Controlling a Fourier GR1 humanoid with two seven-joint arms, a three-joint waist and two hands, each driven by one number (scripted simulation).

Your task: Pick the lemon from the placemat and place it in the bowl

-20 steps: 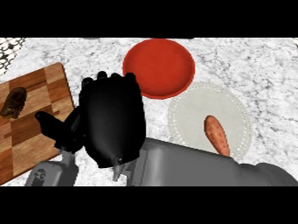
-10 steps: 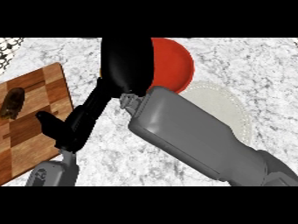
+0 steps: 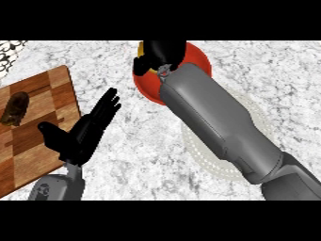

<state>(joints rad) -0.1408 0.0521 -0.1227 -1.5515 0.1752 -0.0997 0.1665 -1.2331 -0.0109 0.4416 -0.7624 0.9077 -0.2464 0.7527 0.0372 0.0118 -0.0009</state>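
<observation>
right hand [image 3: 159, 54] curled round the lemon [image 3: 142, 47], only a yellow sliver showing, over the red bowl [image 3: 197, 59] at far centre | left hand [image 3: 86, 132] open, fingers up, resting near left | pale round placemat [image 3: 212, 162] under right forearm | wooden board [image 3: 31, 141] left, brown item [image 3: 15, 109] on it | grey-white marbled counter [image 3: 281, 89]

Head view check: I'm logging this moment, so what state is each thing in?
Right hand: curled round a yellow lemon, over the bowl.
Left hand: open, fingers up, holding nothing.
Red bowl: upright, partly hidden by the right forearm.
White placemat: flat, mostly covered by the forearm.
Brown item: lying on the wooden board.
</observation>
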